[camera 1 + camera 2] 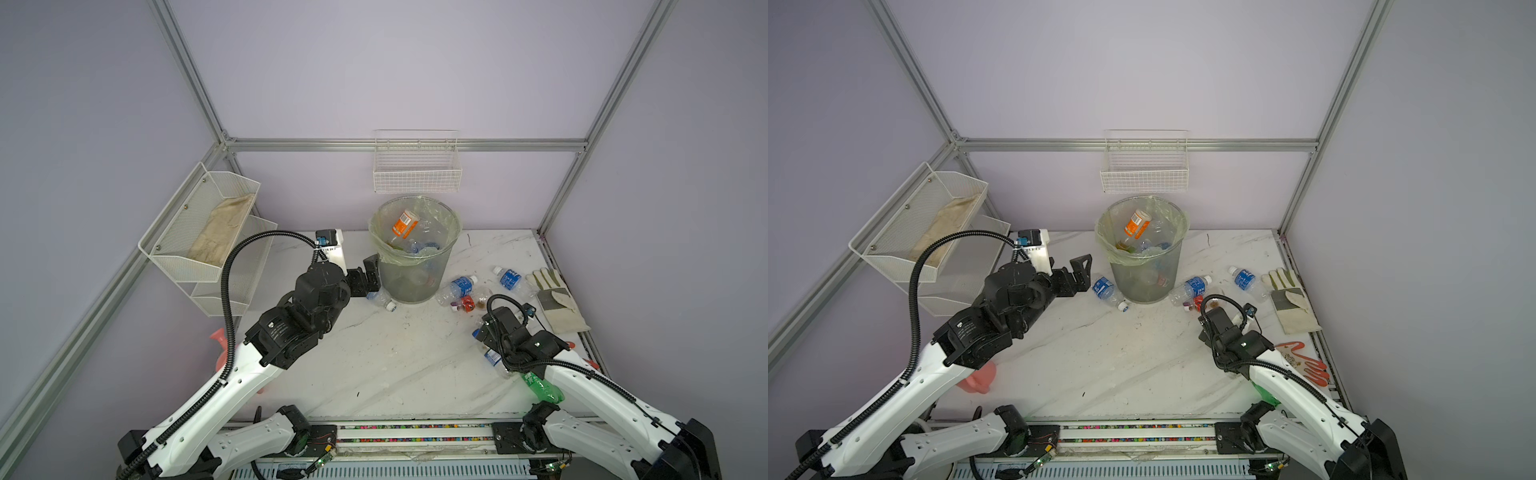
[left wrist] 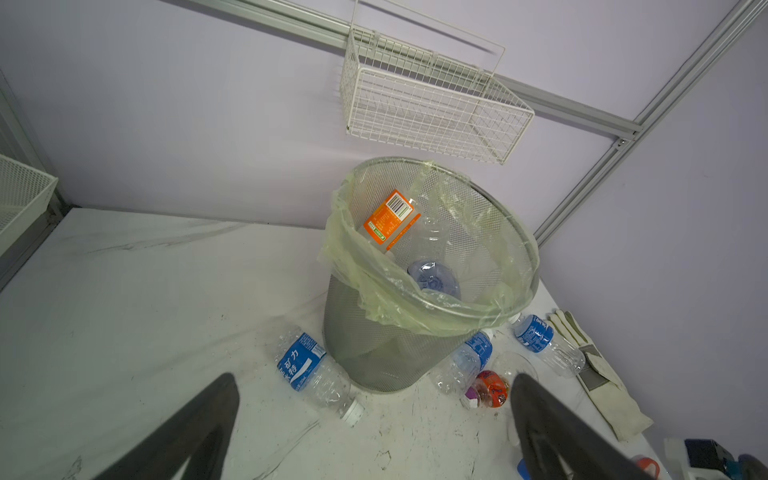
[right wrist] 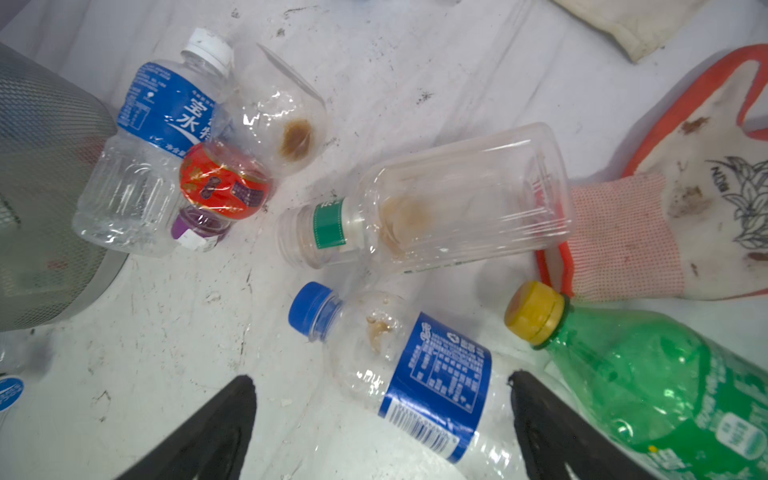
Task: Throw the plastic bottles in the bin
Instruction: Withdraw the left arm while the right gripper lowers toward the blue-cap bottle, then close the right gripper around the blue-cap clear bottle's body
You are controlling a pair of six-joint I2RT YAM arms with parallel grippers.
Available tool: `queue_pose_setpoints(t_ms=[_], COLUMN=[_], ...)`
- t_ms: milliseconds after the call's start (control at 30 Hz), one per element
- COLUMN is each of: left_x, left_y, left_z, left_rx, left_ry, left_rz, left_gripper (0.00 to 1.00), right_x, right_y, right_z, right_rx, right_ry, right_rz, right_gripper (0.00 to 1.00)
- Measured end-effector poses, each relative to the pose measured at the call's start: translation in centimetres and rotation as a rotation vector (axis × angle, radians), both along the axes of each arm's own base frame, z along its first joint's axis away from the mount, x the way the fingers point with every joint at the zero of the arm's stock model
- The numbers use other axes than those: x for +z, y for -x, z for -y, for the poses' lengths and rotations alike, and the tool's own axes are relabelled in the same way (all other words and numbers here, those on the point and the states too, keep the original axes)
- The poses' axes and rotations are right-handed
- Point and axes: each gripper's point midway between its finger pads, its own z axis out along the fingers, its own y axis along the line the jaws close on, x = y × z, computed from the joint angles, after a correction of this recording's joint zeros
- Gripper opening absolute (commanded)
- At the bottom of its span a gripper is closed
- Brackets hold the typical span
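The bin [image 1: 415, 286] stands at the far edge of the surface [image 1: 395, 365], approx. in the middle, w/ a pale green bag folded over its rim. Several bottles lie inside. On top is an orange-label bottle [image 1: 404, 223], which leans tilted against the far wall of the bin.

The left tool [image 1: 1074, 274] is wide open and holds nothing. It hangs above the surface just beside the bin, on the side toward the left edge. Near it a blue-label bottle [image 1: 1106, 291] lies on its side, just beside the foot of the bin.

On the side of the bin toward the right edge, a second blue-label bottle [image 3: 162, 124] and a red-label bottle [image 3: 224, 183] lie touching each other. A third blue-label bottle [image 1: 510, 277] lies just beside a white glove [image 1: 557, 303] at the right edge.

The right tool [image 3: 379, 376] is also wide open, nr the right edge. A blue-cap bottle [image 3: 436, 374] lies on the surface below its fingers, and I cannot tell if they touch it. Just beside it lie a green bottle [image 3: 644, 382] w/ a yellow cap and a clear bottle [image 3: 436, 208] w/ a green band. The base of the clear bottle is against an orange-trimmed glove [image 3: 685, 187].
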Motion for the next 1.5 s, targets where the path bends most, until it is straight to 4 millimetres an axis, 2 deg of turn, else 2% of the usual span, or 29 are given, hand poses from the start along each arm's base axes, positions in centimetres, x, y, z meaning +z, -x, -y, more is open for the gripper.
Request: queue_pose_setpoints(t_ms=[167, 267, 467, 600, 700, 867, 967, 1133, 1500], left_x=[-1.6, -2.0, -3.2, -4.0, -5.4, -10.0, -11.9, -12.3, -14.2], left_y=[1.2, 1.7, 2.4, 2.6, 2.7, 3.2, 3.6, 4.1, 5.0], left_z=[-0.9, -1.3, -2.0, -2.0, -1.7, 0.1, 1.1, 1.7, 2.0], left_rx=[0.005, 0.010, 0.017, 0.020, 0.014, -0.022, -0.041, -0.054, -0.053], left_ry=[0.028, 0.049, 0.058, 0.069, 0.085, 0.070, 0.058, 0.073, 0.089], left_rz=[-0.033, -0.040, -0.066, -0.085, -0.121, -0.235, -0.284, -0.302, -0.341], left_gripper=[1.00, 1.00, 1.00, 1.00, 1.00, 1.00, 1.00, 1.00, 1.00], right_x=[-1.5, -2.6, -5.0, -5.1, -4.5, -3.5, -4.1, -6.1, -7.5], right_y=[-1.1, -1.3, -0.2, 0.4, 0.5, 0.5, 0.8, 1.9, 2.2], right_z=[1.0, 0.7, -0.7, -1.4, -2.2, -3.3, -3.6, -4.0, -6.8], right_rx=[-0.025, -0.014, 0.037, 0.055, 0.067, 0.088, 0.095, 0.110, 0.171], right_ry=[-0.009, -0.025, -0.105, -0.173, -0.237, -0.321, -0.340, -0.326, -0.242], right_rz=[-0.053, -0.081, -0.130, -0.115, -0.083, -0.040, -0.042, -0.098, -0.142], right_gripper=[0.97, 0.97, 0.97, 0.97, 0.97, 0.97, 0.96, 0.93, 0.84])
